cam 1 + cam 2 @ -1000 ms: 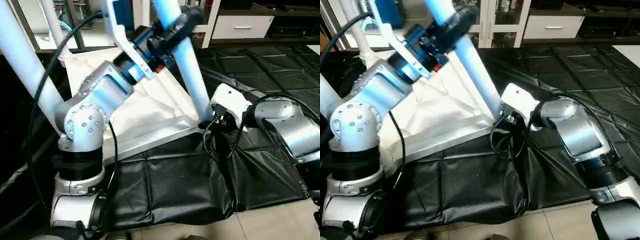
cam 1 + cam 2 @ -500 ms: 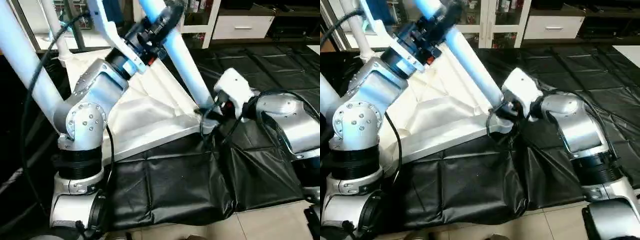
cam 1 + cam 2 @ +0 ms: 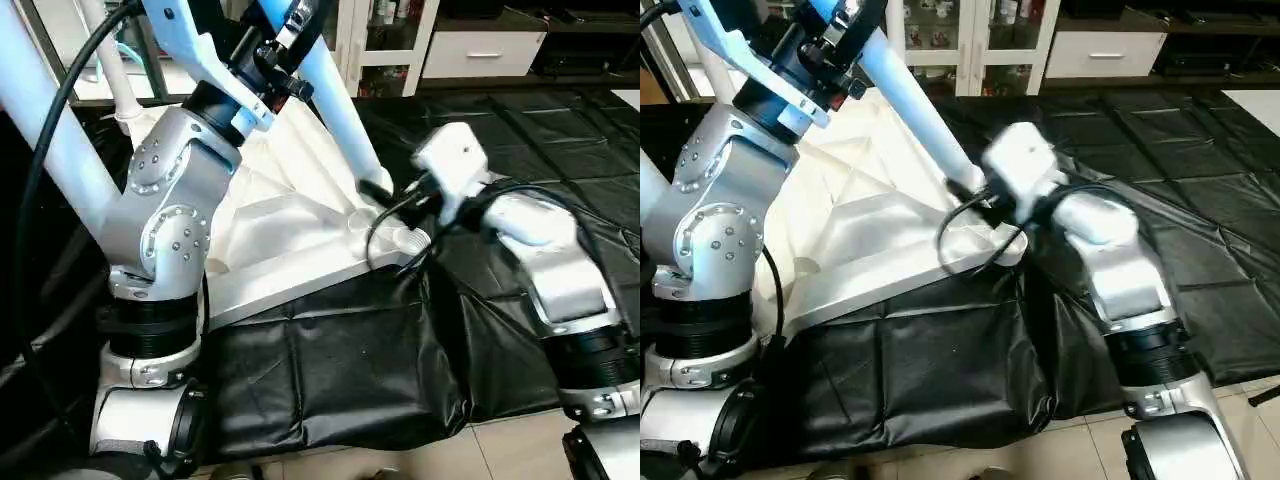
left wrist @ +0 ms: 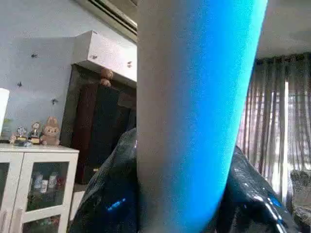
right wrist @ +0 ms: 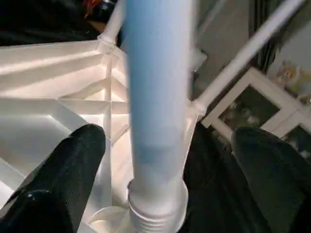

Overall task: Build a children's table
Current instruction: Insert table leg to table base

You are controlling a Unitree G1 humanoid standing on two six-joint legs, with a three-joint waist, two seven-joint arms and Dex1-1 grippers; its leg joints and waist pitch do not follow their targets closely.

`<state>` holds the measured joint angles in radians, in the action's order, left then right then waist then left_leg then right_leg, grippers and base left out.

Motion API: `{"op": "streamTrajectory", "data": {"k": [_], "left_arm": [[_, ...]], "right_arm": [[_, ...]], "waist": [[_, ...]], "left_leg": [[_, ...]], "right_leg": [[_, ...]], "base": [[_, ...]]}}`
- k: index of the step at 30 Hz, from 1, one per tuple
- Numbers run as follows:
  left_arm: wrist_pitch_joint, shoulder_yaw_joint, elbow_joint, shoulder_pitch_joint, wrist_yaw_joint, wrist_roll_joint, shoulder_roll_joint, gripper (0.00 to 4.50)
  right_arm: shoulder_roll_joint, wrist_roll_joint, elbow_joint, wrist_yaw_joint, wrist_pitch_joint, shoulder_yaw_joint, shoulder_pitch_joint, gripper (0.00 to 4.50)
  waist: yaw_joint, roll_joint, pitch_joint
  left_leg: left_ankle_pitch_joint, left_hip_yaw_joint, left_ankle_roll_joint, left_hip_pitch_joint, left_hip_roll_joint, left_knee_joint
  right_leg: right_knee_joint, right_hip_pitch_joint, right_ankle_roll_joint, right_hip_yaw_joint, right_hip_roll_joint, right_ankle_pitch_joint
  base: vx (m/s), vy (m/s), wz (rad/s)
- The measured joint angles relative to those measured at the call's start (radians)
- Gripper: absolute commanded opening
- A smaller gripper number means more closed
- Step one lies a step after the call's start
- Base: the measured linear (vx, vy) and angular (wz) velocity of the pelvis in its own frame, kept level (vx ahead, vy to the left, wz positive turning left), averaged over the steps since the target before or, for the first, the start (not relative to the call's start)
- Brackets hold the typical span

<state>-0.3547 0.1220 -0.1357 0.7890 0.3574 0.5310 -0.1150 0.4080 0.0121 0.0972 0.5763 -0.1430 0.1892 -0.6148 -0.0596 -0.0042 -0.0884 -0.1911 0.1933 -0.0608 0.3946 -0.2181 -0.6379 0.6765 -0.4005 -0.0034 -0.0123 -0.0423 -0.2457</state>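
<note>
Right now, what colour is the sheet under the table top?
Black, shiny and creased sheet; it shows best in the left eye view.

Black sheet on floor; glass-door cabinet, white drawer unit behind.

Even, fairly bright indoor light falls on the scene, and the white table top glares pale against the dark floor cover. The right arm's white wrist housing is smeared with motion blur. In the left wrist view the leg is soft, out of focus and bluish on one side; daylight glows through curtains.
</note>
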Motion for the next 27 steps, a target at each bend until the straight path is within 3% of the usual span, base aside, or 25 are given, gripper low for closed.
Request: {"op": "streamTrajectory", "data": {"k": [13, 23, 24, 27], "left_arm": [[0.023, -0.005, -0.018, -0.010, 0.031, 0.028, 0.011, 1.56], [0.015, -0.005, -0.032, -0.013, 0.043, 0.063, 0.011, 1.56], [0.014, -0.005, -0.032, -0.013, 0.043, 0.063, 0.011, 1.56], [0.013, -0.005, -0.032, -0.013, 0.044, 0.064, 0.009, 1.56]], "right_arm": [[-0.066, 0.061, 0.103, -0.092, 0.092, 0.015, -0.019, 4.50], [-0.073, 0.074, 0.179, -0.109, 0.110, 0.014, -0.027, 4.50], [-0.073, 0.073, 0.182, -0.107, 0.112, 0.014, -0.027, 4.22], [-0.073, 0.072, 0.183, -0.099, 0.116, 0.014, -0.027, 4.15]], "waist": [[0.004, 0.000, 0.000], [0.007, 0.000, 0.000], [0.007, 0.000, 0.000], [0.008, 0.000, 0.000]], "left_leg": [[0.000, -0.001, 0.000, -0.001, 0.001, 0.000], [0.000, -0.001, 0.000, -0.001, 0.002, 0.000], [0.000, -0.001, 0.000, -0.001, 0.002, 0.000], [0.000, -0.001, 0.000, -0.001, 0.002, -0.001]], "right_leg": [[0.002, 0.000, 0.000, 0.000, 0.000, 0.000], [0.002, 0.000, 0.000, 0.000, 0.000, 0.000], [0.003, 0.000, 0.000, 0.000, 0.000, 0.000], [0.003, 0.000, 0.000, 0.000, 0.000, 0.000]], "base": [[0.000, 0.000, 0.00], [0.000, 0.000, 0.00], [0.000, 0.000, 0.00], [0.000, 0.000, 0.00]]}}
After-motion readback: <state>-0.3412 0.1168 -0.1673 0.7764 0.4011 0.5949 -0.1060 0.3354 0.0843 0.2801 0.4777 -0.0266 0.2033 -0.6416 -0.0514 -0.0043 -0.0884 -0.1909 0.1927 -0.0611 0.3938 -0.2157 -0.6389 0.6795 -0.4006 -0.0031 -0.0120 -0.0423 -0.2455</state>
